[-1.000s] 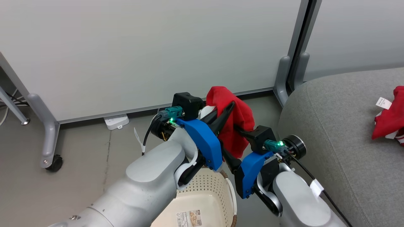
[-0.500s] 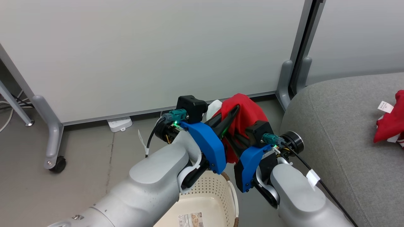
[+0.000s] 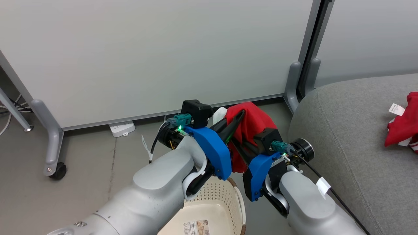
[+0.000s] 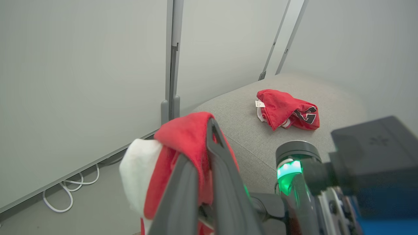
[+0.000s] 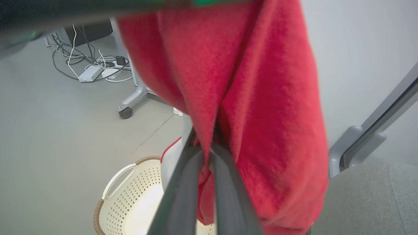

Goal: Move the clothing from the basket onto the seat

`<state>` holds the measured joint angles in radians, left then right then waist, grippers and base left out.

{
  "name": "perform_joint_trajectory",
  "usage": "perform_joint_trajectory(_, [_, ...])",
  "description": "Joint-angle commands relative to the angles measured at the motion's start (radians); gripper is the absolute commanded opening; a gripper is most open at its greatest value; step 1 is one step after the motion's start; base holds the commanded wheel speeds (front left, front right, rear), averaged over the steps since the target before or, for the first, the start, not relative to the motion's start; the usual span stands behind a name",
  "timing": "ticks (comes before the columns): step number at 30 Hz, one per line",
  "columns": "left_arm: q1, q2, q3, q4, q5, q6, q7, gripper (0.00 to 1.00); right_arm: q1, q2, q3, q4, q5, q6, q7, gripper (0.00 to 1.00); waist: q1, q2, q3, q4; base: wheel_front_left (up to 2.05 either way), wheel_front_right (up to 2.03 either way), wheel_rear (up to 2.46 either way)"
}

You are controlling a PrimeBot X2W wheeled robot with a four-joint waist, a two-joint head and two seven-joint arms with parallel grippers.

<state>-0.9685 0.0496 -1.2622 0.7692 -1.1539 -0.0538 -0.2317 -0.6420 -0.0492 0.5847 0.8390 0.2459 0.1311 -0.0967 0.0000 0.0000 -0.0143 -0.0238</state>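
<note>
Lifted clear of basket [image 3: 215,192] at 6 o'clock. Clenched on garment [image 3: 253,119] with left pincer [image 3: 240,114] at centre. Clamped on same garment with right pincer [image 5: 207,150], drawn in closer to left than a second ago, bunching cloth lower. Not yet over sofa [image 3: 352,130] at 3 o'clock, with other garment [image 3: 403,122] already on it.

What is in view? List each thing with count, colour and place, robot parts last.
held garment: 1, red and white, held up near the basket
second garment: 1, red, on the sofa
basket: 1, cream, on the floor
sofa: 1, grey, right
partition panels: at least 2, pale, behind
power strip: 1, white, floor
left end effector: 1, dark, shut on held garment
right end effector: 1, dark, shut on held garment
</note>
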Motion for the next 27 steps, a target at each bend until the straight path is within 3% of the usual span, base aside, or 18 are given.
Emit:
perform_joint_trajectory(1, [-0.023, 0.002, 0.003, 0.001, -0.006, 0.004, -0.01, 0.0, -0.016, -0.002, 0.004, 0.007, 0.002, -0.001, -0.003, 0.0, 0.0, 0.0, 0.001, -0.001, 0.0, 0.0, 0.0])
perform_joint_trajectory(18, [-0.036, 0.002, -0.011, 0.014, -0.015, 0.002, -0.02, 0.0, -0.026, -0.002, 0.017, 0.032, 0.013, -0.001, -0.024, 0.0, 0.0, 0.0, 0.001, -0.004, 0.0, 0.0, 0.0])
perform_joint_trajectory(19, [-0.036, 0.002, -0.012, 0.015, -0.013, 0.004, -0.021, 0.46, -0.027, -0.002, 0.017, 0.033, 0.014, -0.001, -0.025, 0.0, 0.0, 0.0, 0.001, -0.004, 0.0, 0.0, 0.0])
perform_joint_trajectory(20, [-0.038, 0.002, -0.012, 0.015, -0.009, 0.007, -0.022, 1.0, -0.029, -0.002, 0.017, 0.034, 0.014, -0.001, -0.026, 0.0, 0.0, 0.0, 0.001, -0.004, 0.0, 0.0, 0.0])
perform_joint_trajectory(27, [-0.008, 0.003, 0.012, 0.0, 0.064, -0.009, -0.035, 1.0, -0.029, -0.002, 0.008, 0.037, 0.026, -0.001, -0.04, 0.0, 0.0, 0.0, 0.003, 0.001, 0.0, 0.0, 0.0])
